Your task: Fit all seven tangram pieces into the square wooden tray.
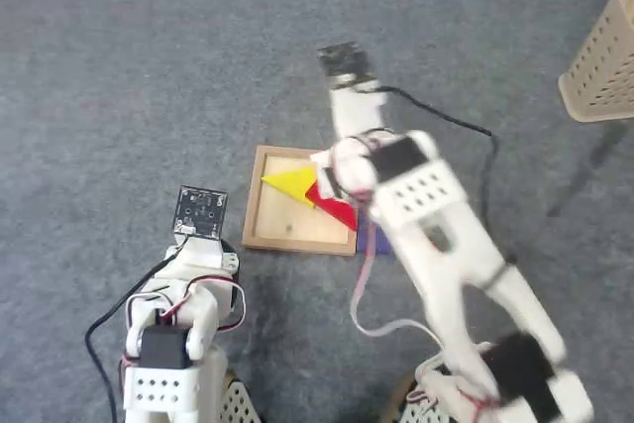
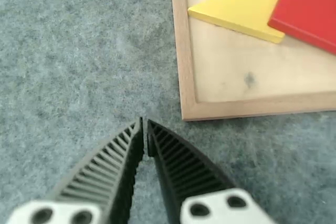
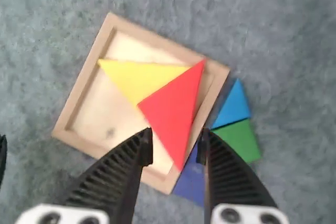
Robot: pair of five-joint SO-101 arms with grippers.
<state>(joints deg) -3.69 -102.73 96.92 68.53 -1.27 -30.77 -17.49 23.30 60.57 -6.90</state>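
The square wooden tray [image 1: 253,207] lies mid-table. A yellow triangle [image 3: 136,77] lies inside it, and a red triangle [image 3: 173,108] rests partly on the yellow one, its tip reaching over the tray's rim [image 3: 84,90]. My right gripper [image 3: 175,137] hovers open above the red triangle's tip, one finger on each side. A light blue triangle [image 3: 233,106], a green piece [image 3: 239,140] and a dark blue piece [image 3: 191,179] lie on the carpet just outside the tray. My left gripper [image 2: 144,124] is shut and empty over the carpet, close to a tray corner [image 2: 186,114].
Grey carpet covers the table. A perforated beige basket [image 1: 599,56] stands at the far right edge. The right arm [image 1: 426,205] stretches over the tray's right side, and its black cable [image 1: 466,131] trails behind it.
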